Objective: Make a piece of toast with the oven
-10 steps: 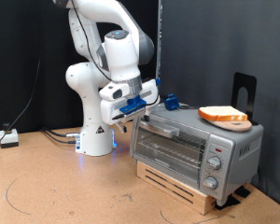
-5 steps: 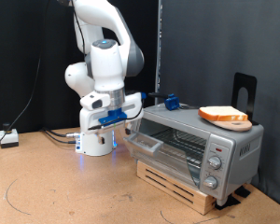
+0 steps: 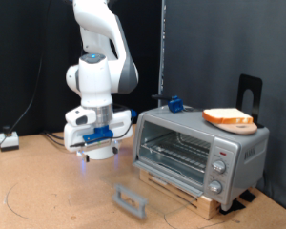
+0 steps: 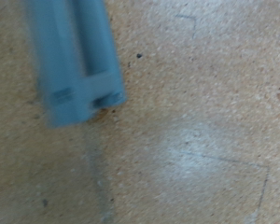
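Low over the desk (image 3: 48,191), the tool (image 3: 95,139) hangs at the exterior view's left of the oven (image 3: 200,148), apart from it; its fingers are parted, and nothing shows between them. The oven's door (image 3: 132,199) lies fully dropped. On the oven's top rests the piece of toast (image 3: 228,118).

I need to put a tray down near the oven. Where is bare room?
Bare tabletop spreads at the exterior view's left and bottom, bordered by the robot base and the open oven door. Crowded: the oven top holds the toast on its plate; the pincer hangs beside the door.
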Tool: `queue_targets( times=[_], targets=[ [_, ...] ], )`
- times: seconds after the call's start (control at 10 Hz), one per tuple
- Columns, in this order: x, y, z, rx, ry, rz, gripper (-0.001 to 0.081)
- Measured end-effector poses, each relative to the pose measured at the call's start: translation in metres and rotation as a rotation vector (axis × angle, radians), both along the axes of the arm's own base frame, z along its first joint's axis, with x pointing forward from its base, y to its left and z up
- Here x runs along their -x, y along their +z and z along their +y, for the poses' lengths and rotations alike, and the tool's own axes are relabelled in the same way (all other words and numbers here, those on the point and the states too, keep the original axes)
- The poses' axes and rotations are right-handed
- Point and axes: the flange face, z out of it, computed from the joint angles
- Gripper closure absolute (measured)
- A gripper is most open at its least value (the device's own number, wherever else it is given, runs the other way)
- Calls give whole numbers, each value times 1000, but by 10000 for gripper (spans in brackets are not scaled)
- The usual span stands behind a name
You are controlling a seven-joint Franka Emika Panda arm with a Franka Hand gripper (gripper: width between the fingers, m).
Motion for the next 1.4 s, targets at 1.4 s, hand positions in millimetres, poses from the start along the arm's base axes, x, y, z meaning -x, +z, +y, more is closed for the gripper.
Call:
queue_targets(
  times=[1.4],
  targets=[
    [9, 65, -10, -428, 99, 13, -1]
  ],
)
